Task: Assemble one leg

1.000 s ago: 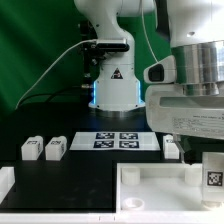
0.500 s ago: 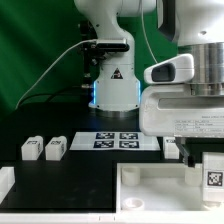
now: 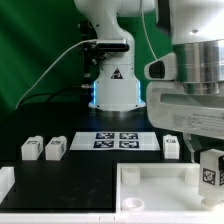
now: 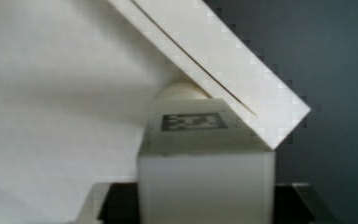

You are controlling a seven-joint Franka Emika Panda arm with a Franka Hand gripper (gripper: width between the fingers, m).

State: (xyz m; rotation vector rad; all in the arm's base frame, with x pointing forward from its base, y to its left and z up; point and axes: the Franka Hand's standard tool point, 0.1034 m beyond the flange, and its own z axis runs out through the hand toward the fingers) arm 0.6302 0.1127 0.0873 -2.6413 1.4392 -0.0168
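My gripper (image 3: 207, 152) is at the exterior view's right and is shut on a leg (image 3: 210, 169), a small white block with a black-and-white tag. It holds the leg upright over the far right part of the large white panel (image 3: 150, 186). In the wrist view the leg (image 4: 202, 150) stands between my two dark fingers (image 4: 123, 204), and its far end sits at the panel's raised rim (image 4: 220, 62). I cannot tell whether the leg touches the panel. Three more legs lie on the table: two at the left (image 3: 31, 149) (image 3: 55, 148) and one at the right (image 3: 171, 146).
The marker board (image 3: 118, 140) lies flat behind the panel, in front of the robot base (image 3: 112, 90). A white bracket-like piece (image 3: 5, 183) stands at the exterior view's lower left edge. The table is black, with a green backdrop behind.
My gripper closed on the leg, staying over the panel's right part. The loose legs and the panel have not moved.
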